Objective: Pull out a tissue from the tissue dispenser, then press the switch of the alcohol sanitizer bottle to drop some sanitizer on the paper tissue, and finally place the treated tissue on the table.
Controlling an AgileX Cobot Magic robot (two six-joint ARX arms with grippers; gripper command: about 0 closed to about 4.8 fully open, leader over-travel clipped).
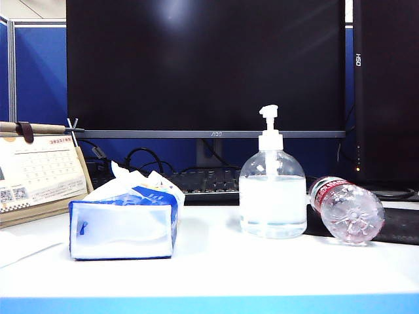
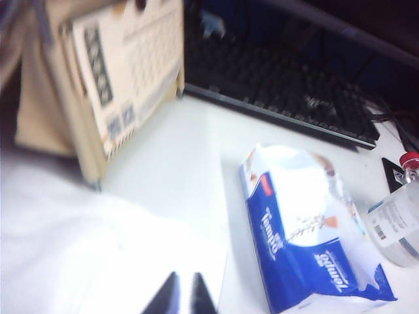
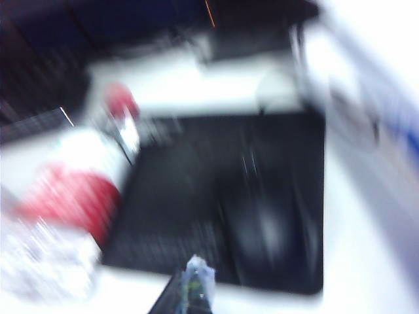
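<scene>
On the flat white counter [image 1: 216, 261] with a bright blue rim lies the soft rectangular tissue pack [image 1: 124, 222], translucent white with blue edges and blue print. Some thin white tissue paper [image 1: 131, 180] sticks up from its top opening. To the right of it, apart from it, stands the squat round clear sanitizer bottle [image 1: 273, 196] filled with clear gel, and its small white pump head [image 1: 269, 114] points up with the nozzle to one side. Just beside this bottle, further right, a clear plastic water bottle [image 1: 346, 209] with a red-and-white label lies on its side, on a black mat [image 1: 399, 226]. A paper desk calendar [image 1: 39, 173] stands at the far left, and a black keyboard [image 1: 209, 183] and a dark monitor [image 1: 206, 65] are behind.

No arm shows in the exterior view. The left gripper [image 2: 183, 294] hangs above a wide white sheet [image 2: 98, 255] near the calendar; its dark fingers [image 2: 167, 297] stand almost together with a thin gap, and I cannot tell if they pinch anything. The right gripper [image 3: 190, 291] is above the black mat beside the water bottle, in a very blurred picture; its fingers are pressed together.
</scene>
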